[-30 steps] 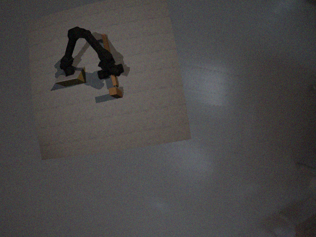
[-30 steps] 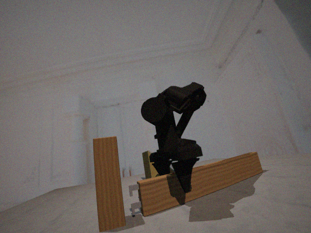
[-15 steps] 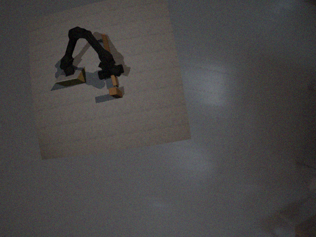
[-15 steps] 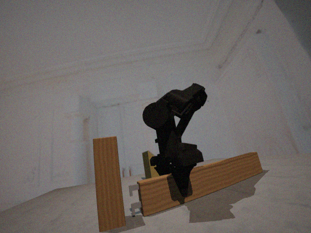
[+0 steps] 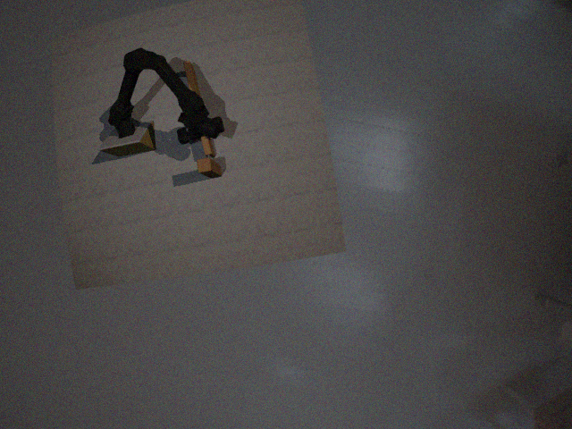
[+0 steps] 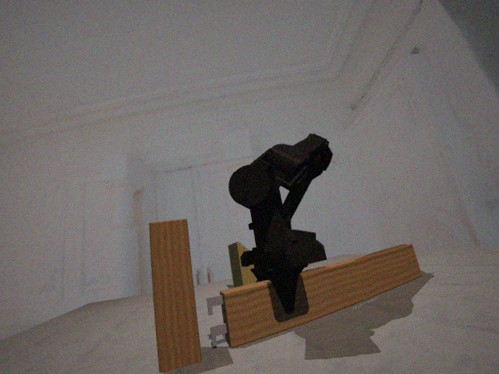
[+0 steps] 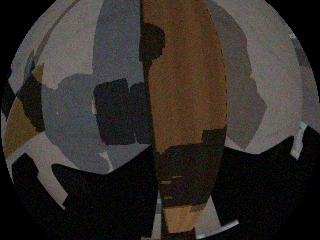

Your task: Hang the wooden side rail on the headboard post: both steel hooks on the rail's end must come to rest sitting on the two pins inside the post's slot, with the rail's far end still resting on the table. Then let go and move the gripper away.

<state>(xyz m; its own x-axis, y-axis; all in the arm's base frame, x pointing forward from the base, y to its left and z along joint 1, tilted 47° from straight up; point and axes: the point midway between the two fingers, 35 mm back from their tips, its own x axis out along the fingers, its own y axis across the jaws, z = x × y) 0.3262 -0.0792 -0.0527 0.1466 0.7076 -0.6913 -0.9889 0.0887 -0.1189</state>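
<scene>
The wooden side rail (image 5: 208,146) (image 6: 342,285) (image 7: 185,90) stands on its long edge on the table, its hook end facing the post. Two steel hooks (image 6: 216,299) stick out from that end, one above the other, apart from the post. The headboard post (image 5: 209,167) (image 6: 173,294) stands upright beyond the hooks; its slot and pins are hidden. My gripper (image 6: 289,309) (image 7: 177,144) is shut on the rail, pointing down with a finger on each side, nearer the hook end than the far end. In the top view the arm covers the grip.
A yellow-olive wedge-shaped block (image 5: 133,145) (image 6: 245,267) (image 7: 22,120) stands beside the arm's base, on the other side of the gripper from the rail's outer face. The light table mat (image 5: 207,231) lies under everything. Shadows of the arm fall on both sides of the rail.
</scene>
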